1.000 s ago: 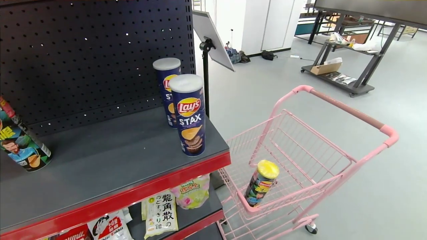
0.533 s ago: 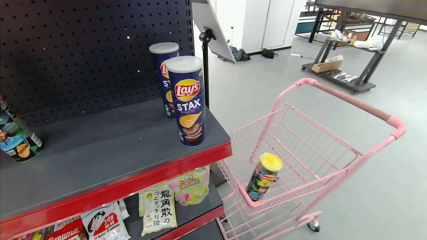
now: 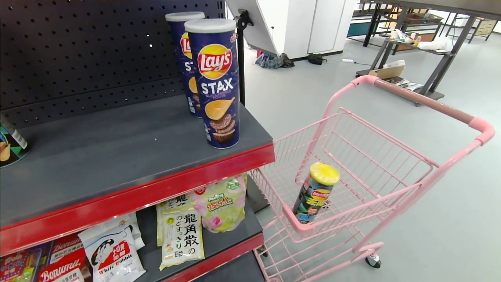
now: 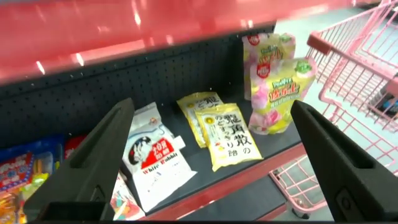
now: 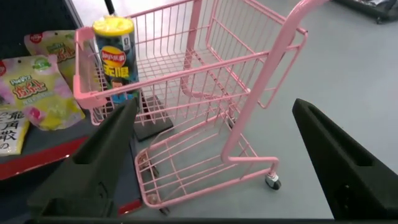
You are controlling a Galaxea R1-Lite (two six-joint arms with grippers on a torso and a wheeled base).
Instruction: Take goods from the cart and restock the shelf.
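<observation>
A chip can with a yellow lid (image 3: pixel 316 192) leans in the front corner of the pink cart (image 3: pixel 415 100), to the right of the shelf; the right wrist view has the same chip can (image 5: pixel 115 59) in the cart (image 5: pixel 249 59). Two tall blue chip cans (image 3: pixel 214 80) stand one behind the other at the right end of the grey top shelf board (image 3: pixel 109 145). My left gripper (image 4: pixel 211 174) is open, empty, and faces the lower shelf (image 4: pixel 205 180). My right gripper (image 5: pixel 217 168) is open and empty, low beside the cart.
Another printed can (image 3: pixel 8 141) stands at the top board's far left edge. Snack bags (image 3: pixel 184 231) lie on the lower shelf, also the snack bags (image 4: pixel 227 134) before the left gripper. A pegboard (image 3: pixel 98 43) backs the shelf. A stand pole (image 3: pixel 241 58) rises behind it.
The whole head picture has shifted, so the camera has moved lower and closer. The cans and the cart keep their places relative to each other.
</observation>
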